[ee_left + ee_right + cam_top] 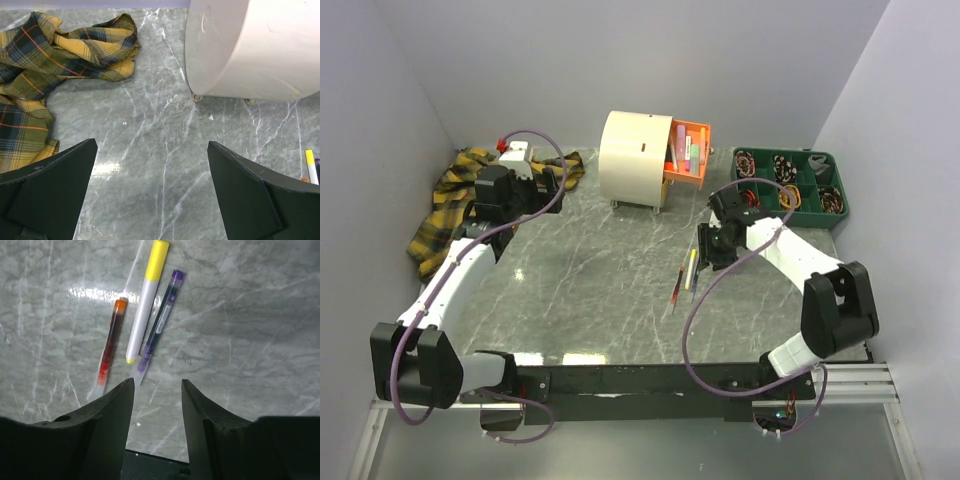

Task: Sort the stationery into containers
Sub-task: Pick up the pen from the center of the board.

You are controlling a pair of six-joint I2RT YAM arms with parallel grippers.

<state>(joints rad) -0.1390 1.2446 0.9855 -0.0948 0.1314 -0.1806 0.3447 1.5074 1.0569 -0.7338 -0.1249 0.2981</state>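
Three pens [142, 322] — red, yellow-capped and purple — lie side by side on the marble, just ahead of the right gripper [157, 390], whose jaws stand apart, empty. One pen only should be straddled — the purple, nearest.

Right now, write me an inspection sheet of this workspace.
Surface: grey marble-look table, glossy, with glare patches.
Job's things: three thin pens (red, yellow, purple) lie loose side by side; cream cabinet with its orange drawer open, highlighters inside; green tray at the far right.
Clutter: plaid cloth crumpled at the far left; coiled bands in the tray.
Grippers: left claw open, empty; right claw open above the pen tips, holding nothing.
Cables: purple cable looped along each arm.
Surroundings: plain pale walls.
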